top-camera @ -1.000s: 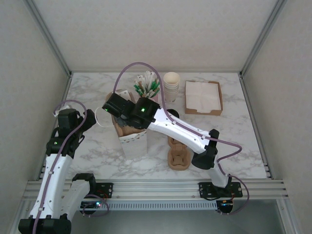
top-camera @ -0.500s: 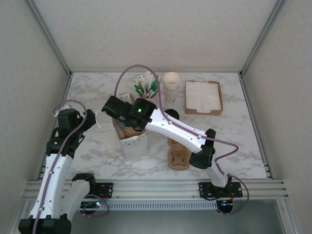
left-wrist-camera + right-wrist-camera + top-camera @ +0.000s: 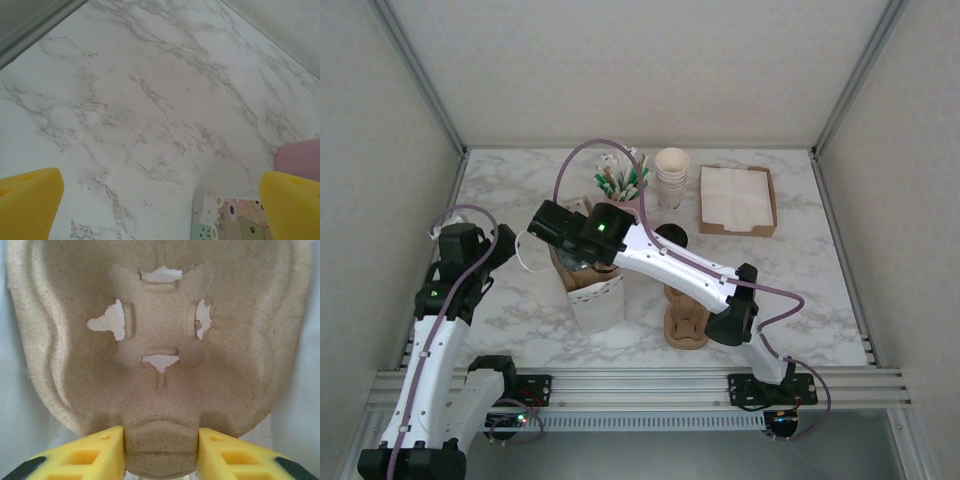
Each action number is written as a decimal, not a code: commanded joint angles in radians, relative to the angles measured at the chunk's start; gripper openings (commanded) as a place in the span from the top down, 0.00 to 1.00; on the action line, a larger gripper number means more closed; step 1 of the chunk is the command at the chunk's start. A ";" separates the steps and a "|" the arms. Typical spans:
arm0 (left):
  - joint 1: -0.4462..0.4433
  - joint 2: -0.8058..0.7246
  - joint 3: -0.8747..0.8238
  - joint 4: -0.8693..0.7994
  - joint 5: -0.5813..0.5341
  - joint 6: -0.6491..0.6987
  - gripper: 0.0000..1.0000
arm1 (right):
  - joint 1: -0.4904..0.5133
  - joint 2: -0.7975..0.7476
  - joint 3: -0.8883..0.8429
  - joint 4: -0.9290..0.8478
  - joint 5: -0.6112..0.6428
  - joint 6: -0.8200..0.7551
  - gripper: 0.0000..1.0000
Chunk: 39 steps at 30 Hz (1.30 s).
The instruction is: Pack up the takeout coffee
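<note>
My right gripper (image 3: 161, 450) is shut on the middle ridge of a brown pulp carrier (image 3: 160, 335), which hangs below the yellow fingers (image 3: 85, 455). From above, this gripper (image 3: 570, 250) holds the carrier (image 3: 582, 272) at the mouth of a white paper bag (image 3: 600, 305). My left gripper (image 3: 160, 200) is open over bare marble, left of the bag (image 3: 225, 220) with its cartoon print. In the top view the left gripper (image 3: 505, 248) sits beside the bag's handle. The takeout coffee is hidden.
More pulp carriers (image 3: 686, 322) lie right of the bag. Black lids (image 3: 671, 236), a stack of lidless cream cups (image 3: 671, 175), a pink holder of stirrers (image 3: 620, 180) and a napkin tray (image 3: 737, 200) stand behind. A pink object (image 3: 300, 157) edges the left wrist view.
The right arm has shifted slightly left and toward the near side, keeping the carrier in its grip over the bag. The left arm has not moved.
</note>
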 commanded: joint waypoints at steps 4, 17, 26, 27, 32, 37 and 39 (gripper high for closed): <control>0.010 -0.008 -0.009 -0.002 0.010 0.006 0.00 | -0.006 0.017 0.012 -0.066 -0.023 -0.022 0.61; 0.011 -0.008 -0.011 -0.003 0.006 0.006 0.00 | -0.001 -0.014 -0.011 -0.056 -0.063 -0.049 0.62; 0.010 -0.006 -0.011 -0.001 0.005 0.006 0.00 | -0.002 0.003 -0.032 -0.111 -0.052 -0.058 0.62; 0.010 -0.008 -0.010 -0.001 0.006 0.007 0.00 | -0.002 0.002 -0.031 -0.109 -0.053 -0.062 0.62; 0.010 -0.007 -0.011 -0.002 0.003 0.007 0.00 | -0.003 0.006 -0.022 -0.107 -0.053 -0.070 0.61; 0.011 -0.008 -0.010 -0.004 0.005 0.007 0.00 | -0.009 0.039 -0.027 -0.112 -0.074 -0.081 0.60; 0.010 -0.008 -0.010 -0.004 0.003 0.008 0.00 | -0.013 0.058 -0.032 -0.112 -0.089 -0.091 0.60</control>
